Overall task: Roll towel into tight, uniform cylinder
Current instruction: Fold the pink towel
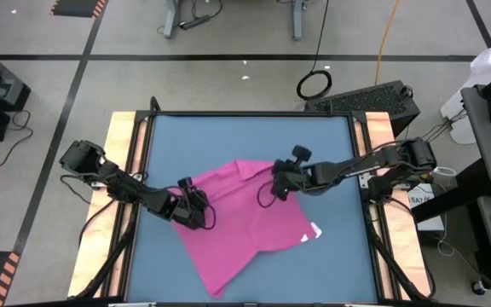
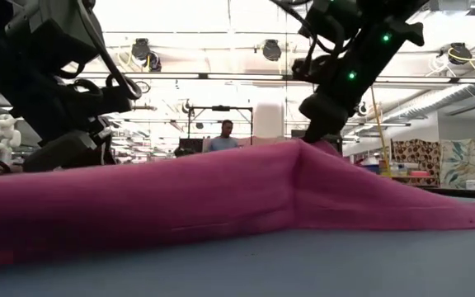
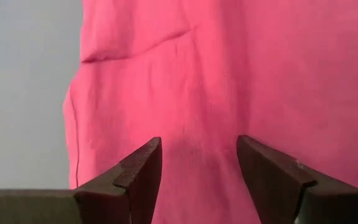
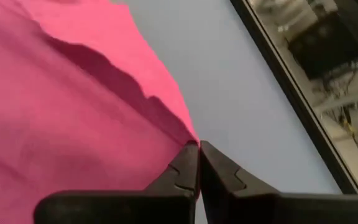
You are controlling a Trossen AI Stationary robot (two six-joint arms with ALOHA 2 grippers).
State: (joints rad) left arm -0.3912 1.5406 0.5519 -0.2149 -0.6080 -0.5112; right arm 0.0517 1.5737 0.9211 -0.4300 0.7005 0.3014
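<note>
The magenta-pink towel [image 1: 245, 222] lies spread on the blue table [image 1: 331, 145], one corner toward the near edge, its white tag [image 1: 315, 230] at the right corner. My right gripper [image 1: 277, 183] is shut on the towel's far-right edge. In the low view the cloth rises there to a peak [image 2: 303, 153]. My left gripper [image 1: 196, 207] is open over the towel near its left edge. In the left wrist view [image 3: 197, 171] its two fingers stand apart with pink cloth between them. My right gripper pinches the towel's edge [image 4: 188, 138] between its two shut fingertips, slanting down from the table's right side. The pinched spot is lifted a little off the table, and the cloth slopes down from it on both sides. My left gripper's open fingers [image 3: 143, 174] stand low over the cloth; whether they touch it cannot be told.
Wooden side rails [image 1: 119, 170] and a black frame border the table. Bare blue surface lies at the far side and at the near left [image 1: 160, 264]. In the low view a person [image 2: 225, 132] stands far back in the room.
</note>
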